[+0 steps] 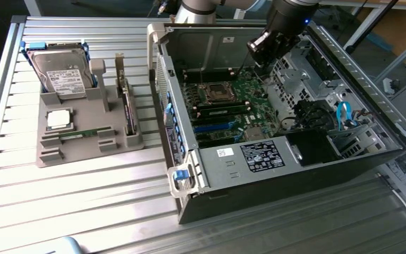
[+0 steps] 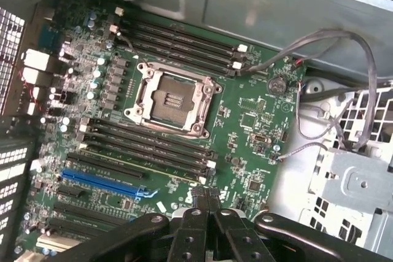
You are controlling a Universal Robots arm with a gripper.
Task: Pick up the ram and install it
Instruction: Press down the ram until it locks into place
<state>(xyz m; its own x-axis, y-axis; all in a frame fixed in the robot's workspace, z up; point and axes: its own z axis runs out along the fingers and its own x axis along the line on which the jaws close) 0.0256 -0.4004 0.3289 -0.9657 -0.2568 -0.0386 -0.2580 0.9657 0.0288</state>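
The ram [image 1: 83,133], a narrow green stick, lies flat in the grey holder [image 1: 83,153] on the exterior view's left, far from my gripper. My gripper [image 1: 261,50] hangs above the open computer case [image 1: 274,159], over the motherboard [image 1: 249,87]. In the wrist view the gripper [image 2: 206,196] has its two black fingers pressed together, shut on nothing, just above the board's edge near the long black memory slots [image 2: 144,148]. A second bank of slots [image 2: 178,44] runs on the other side of the empty processor socket [image 2: 172,99].
The holder also carries a hard drive [image 1: 61,71], a square silver chip [image 1: 59,119] and an upright card [image 1: 125,100]. Grey cables [image 2: 344,84] loop beside the board over a metal drive cage [image 2: 356,182]. Blue cables [image 1: 344,114] sit in the case.
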